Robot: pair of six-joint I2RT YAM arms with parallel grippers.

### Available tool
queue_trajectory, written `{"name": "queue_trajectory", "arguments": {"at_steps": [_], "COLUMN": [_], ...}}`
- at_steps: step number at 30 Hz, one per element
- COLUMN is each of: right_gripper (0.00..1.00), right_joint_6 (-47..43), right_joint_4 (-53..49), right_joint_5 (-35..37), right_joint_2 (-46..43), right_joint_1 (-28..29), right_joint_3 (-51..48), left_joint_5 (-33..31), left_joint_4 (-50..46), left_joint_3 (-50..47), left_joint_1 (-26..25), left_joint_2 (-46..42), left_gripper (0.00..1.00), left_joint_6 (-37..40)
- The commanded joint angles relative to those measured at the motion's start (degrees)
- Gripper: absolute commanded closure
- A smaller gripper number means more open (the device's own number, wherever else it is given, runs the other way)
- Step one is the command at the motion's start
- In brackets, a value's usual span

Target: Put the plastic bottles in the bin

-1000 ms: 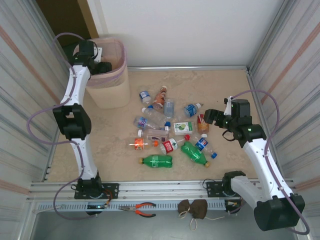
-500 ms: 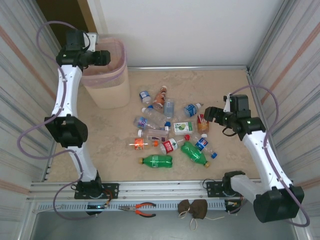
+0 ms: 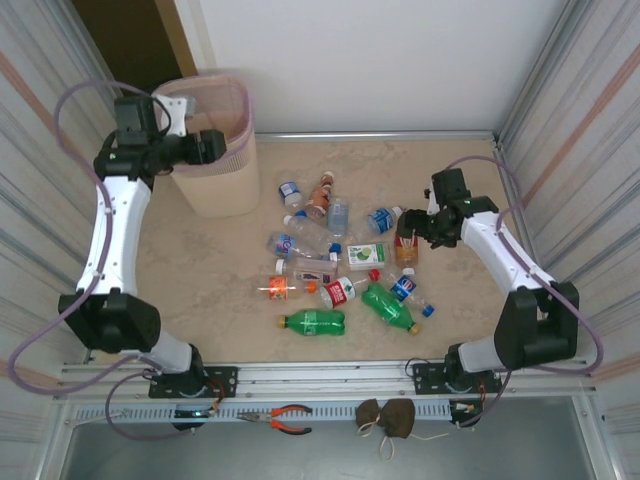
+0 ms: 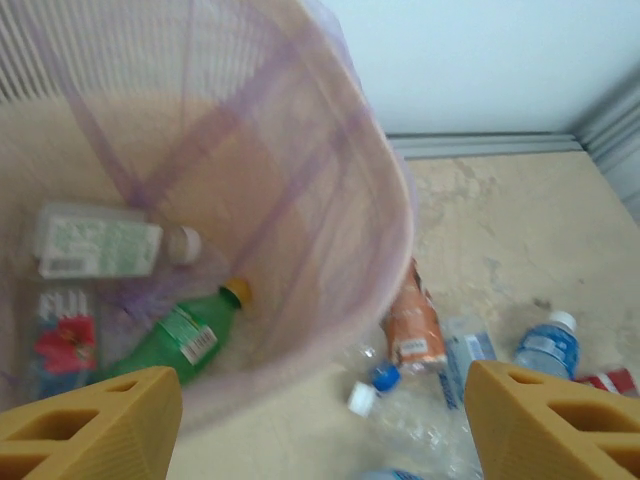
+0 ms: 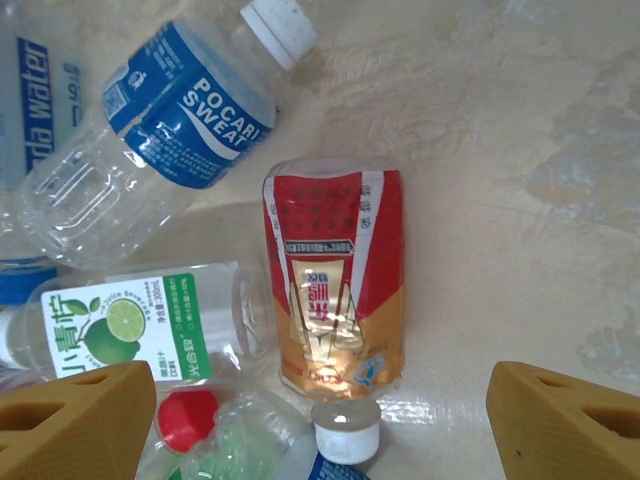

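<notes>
Right pincer [image 5: 322, 388] has swung over a red-labelled bottle [image 5: 333, 280], agape, empty; left pincer [image 4: 322, 388] likewise above bin [image 4: 370, 170]

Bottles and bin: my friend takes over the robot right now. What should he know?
Left gripper: open, empty, at the rim of the bin.
Right gripper: open, above the red-and-orange bottle, not gripping it.
Done: at least three bottles lie in the bin, among them a green bottle.
Left: the pile of bottles on the table, right of the bin.
</notes>
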Motion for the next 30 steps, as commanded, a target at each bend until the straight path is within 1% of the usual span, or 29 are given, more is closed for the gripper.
{"name": "queue_trajectory", "arguments": {"at_steps": [1,6,10,20,30], "right_gripper": [0.15,0.16,0.18,0.21,0.27], "right_joint_6": [-1.49,0.31,0.8,0.33,-0.55], "right_joint_4": [-1.33,0.18,1.11,1.66,1.66], "right_joint_5": [3.0,5.83,5.77,7.28,8.59], "right_joint_2": [3.9,9.5,14.28,23.36,27.08], "right_joint_1": [1.67,2.36,2.6,3.32,3.33], "right_joint_3": [3.0,5.11,6.97,10.71,12.02], "left_joint_5": [4.73,5.06,5.0,5.07,5.01], "left_joint_4": [5.35,7.16,7.72,8.66,8.58], "left_joint_3": [-6.52,-13.25,-16.23,-18.6,-19.23], "left_joint_1": [0.02,-0.77,-1.7,-3.32,-4.2], "left_joint_2": [-5.44,-10.4,-12.23,-13.23,-13.77], "left_gripper": [0.25,0.25,0.25,0.25,0.25], "left_joint_6": [-4.29,-5.91,-6.47,-7.24,-7.34]}}
